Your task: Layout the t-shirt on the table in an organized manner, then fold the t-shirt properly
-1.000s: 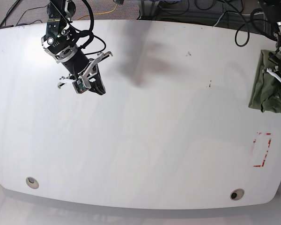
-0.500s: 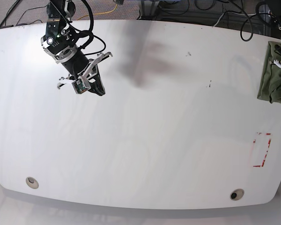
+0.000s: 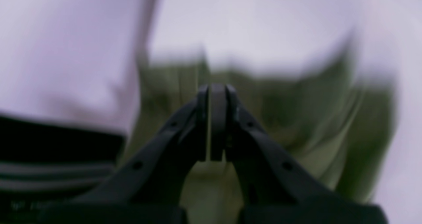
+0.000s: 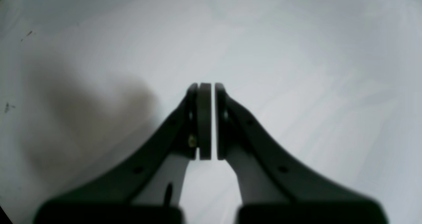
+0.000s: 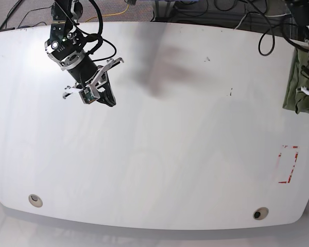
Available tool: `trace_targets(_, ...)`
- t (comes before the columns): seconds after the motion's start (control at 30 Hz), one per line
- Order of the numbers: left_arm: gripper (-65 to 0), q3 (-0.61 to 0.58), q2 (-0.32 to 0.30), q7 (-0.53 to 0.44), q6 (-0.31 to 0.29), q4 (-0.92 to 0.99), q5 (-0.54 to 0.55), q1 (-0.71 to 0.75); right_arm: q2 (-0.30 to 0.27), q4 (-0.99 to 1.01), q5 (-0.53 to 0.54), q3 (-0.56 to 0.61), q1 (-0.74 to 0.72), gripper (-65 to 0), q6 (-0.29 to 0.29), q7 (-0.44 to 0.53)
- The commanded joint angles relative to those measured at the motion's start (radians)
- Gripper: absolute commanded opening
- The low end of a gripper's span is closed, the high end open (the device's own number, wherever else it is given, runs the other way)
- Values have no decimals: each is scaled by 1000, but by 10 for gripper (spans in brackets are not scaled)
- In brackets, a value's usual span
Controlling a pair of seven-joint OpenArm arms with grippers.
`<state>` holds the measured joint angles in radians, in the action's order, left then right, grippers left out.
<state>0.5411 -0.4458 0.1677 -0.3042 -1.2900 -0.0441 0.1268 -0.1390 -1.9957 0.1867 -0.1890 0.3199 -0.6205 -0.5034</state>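
Counter: white, glossy, smooth; it takes soft sheen and blurred shadows, with a few small dark specks. Red dashed mark on it looks flat and matt, like tape or paint. Two round grommets look grey, metallic or plastic, cannot tell which.

T-shirt: olive-green cloth, matt, soft, creased into folds; heavily blurred in my left wrist view.

My left end effector: fingers black, matt, smooth, plastic-looking.

My right end effector: same black matt fingers; white plastic-looking brackets and silvery metal ring on the arm in base view.
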Motion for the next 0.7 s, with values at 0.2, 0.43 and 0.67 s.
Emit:
trace_targets(0.2,-650,-108,46,-18,4,-228,3,-9,-12,-29,7,-63,-92,-634,1,30)
trace_targets(0.43,-650,-210,134,-18,4,-322,3,-20,-96,-10,-36,-77,-141,-634,1,30)
trace_targets(0.67,-650,-321,238,-18,4,-400,0,-23,-127,36,-33,-151,-164,-634,1,41)
